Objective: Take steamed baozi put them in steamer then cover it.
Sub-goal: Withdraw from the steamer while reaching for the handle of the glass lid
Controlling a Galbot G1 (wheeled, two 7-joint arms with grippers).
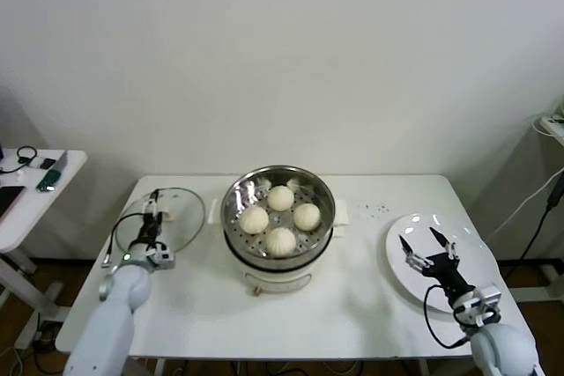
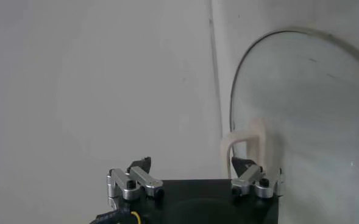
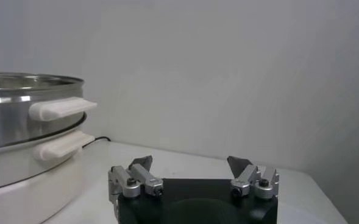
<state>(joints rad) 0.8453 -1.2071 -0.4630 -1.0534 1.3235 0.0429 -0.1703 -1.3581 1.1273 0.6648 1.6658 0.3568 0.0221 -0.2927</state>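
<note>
A bare test room or lab, not a kitchen: a plain white surface (image 1: 203, 305) against a blank white wall (image 1: 282, 50), a side table (image 1: 26, 209) with cables and gadgets at nine o'clock, loose cords (image 1: 538, 209) at three o'clock.

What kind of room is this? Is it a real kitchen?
Probably not a real kitchen, more like a robot test room. A plain white table stands against a bare wall, holding only a steamer with four baozi, a glass lid and a white plate. Cables hang at the side.
</note>
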